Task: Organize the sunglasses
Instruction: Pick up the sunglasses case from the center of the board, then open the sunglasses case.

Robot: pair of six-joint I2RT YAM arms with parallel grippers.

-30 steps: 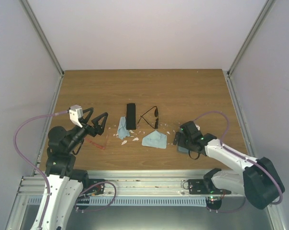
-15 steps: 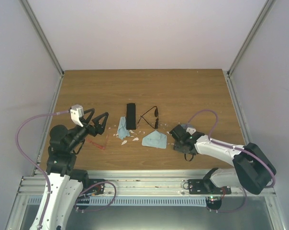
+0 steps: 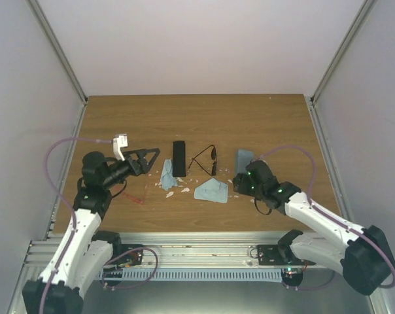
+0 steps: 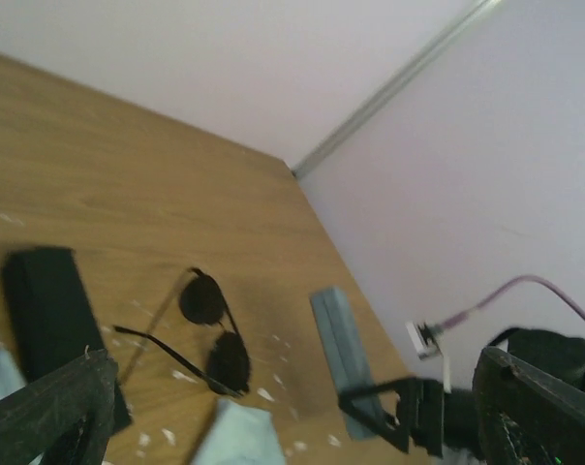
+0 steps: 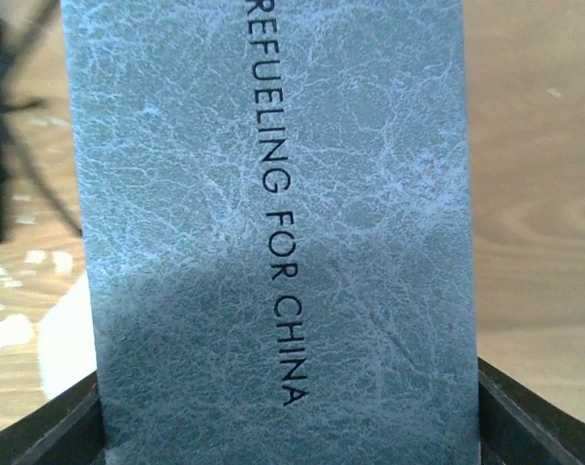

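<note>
Wooden tabletop [image 3: 263, 124]: your left end effector [image 3: 150, 161] spread wide near black case [image 3: 178, 158]; your right end effector [image 3: 246, 178] clamps grey-blue case [image 3: 244, 159], sunglasses [image 3: 205, 160] between cases.

Sunglasses [image 3: 206, 161]: one small pair, thin black wire frame, round dark lenses, slim black temples. Lying flat on the table [image 3: 263, 124], roughly mid-table. Left wrist view [image 4: 213, 331] shows both lenses side by side, the front running near-to-far. Temples are unfolded, angling off toward the left and converging, so the outline reads as a rough triangle. They sit just right of the black case [image 3: 178, 158], apart from it, and just beyond the blue cloth [image 3: 211, 191]. Nothing is gripping them.
</note>
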